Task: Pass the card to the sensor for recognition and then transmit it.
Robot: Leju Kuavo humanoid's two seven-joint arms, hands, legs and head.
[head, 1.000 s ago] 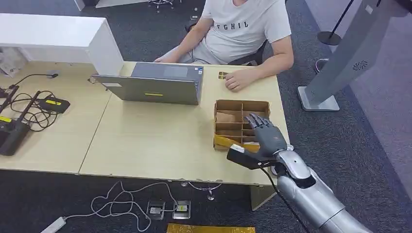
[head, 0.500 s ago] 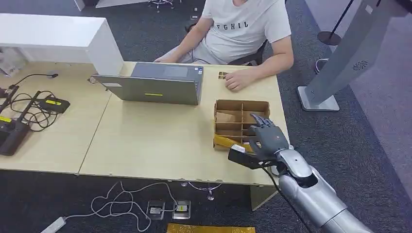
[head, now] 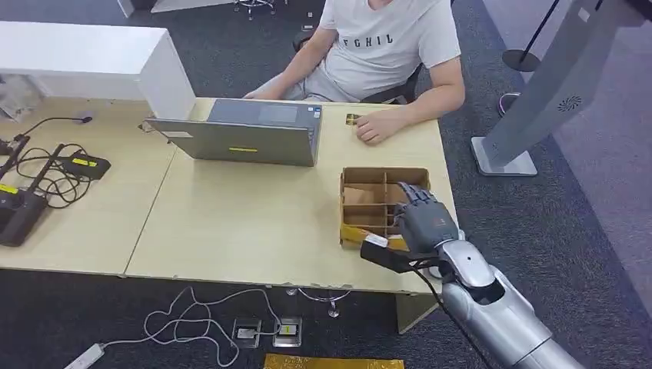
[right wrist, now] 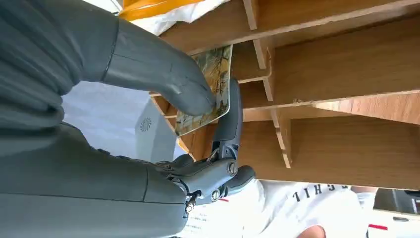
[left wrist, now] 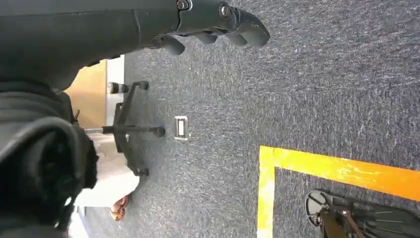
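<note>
Light wooden desk, centre of the head view, on dark carpet. Items I log:

Cardboard divider box, right of centre near the desk's front edge, split into compartments.

Right hand, lower right, reaching into the box; in the right wrist view its thumb and a dark finger pinch the card, a patterned card standing among the dividers.

Left hand, top of the left wrist view, over carpet, fingers open, nothing in them.

Laptop, upper centre.

Person in white shirt, top centre, one hand resting on the desk.

Cables and black devices, far left.
</note>
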